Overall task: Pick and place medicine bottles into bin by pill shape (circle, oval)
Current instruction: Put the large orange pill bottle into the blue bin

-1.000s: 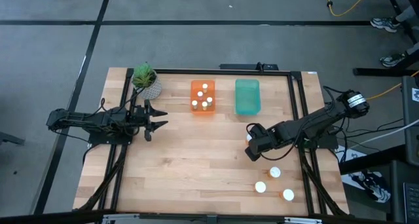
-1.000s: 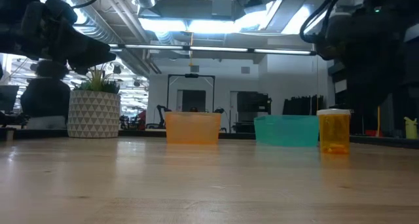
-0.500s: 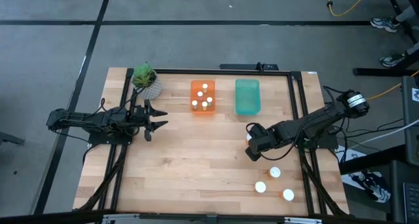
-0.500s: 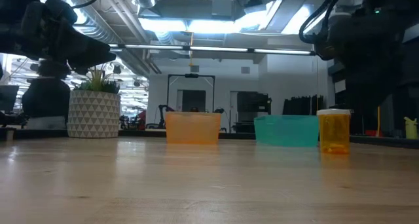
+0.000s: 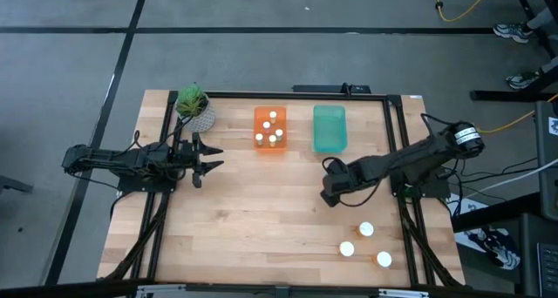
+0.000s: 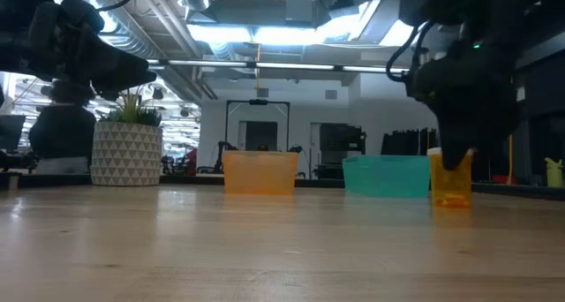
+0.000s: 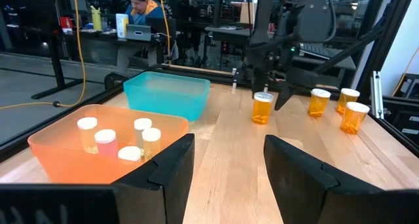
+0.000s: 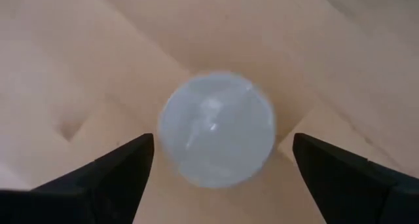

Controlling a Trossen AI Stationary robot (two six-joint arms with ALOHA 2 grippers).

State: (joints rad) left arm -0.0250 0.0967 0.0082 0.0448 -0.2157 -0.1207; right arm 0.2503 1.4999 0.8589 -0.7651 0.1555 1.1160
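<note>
Right hand [image 5: 329,192] hangs spread wide over an amber medicine bottle [image 7: 262,108], gripping nothing yet.

Seen past that hand's fingers [image 8: 111,178], the bottle's white cap [image 8: 217,128] sits centred between them, the bottle upright on the wooden surface [image 5: 261,220], between the teal bin [image 5: 330,128] and three more amber bottles [image 5: 367,230] nearer the front edge. Small white-capped bottles already lie in the orange bin [image 5: 270,132]. The left hand [image 5: 207,160] waits, partly spread and empty, near the potted plant [image 5: 193,106]. The bottle looks light, rigid plastic, likely smooth and easy to tip; I'd pinch it across the cap or just below.
</note>
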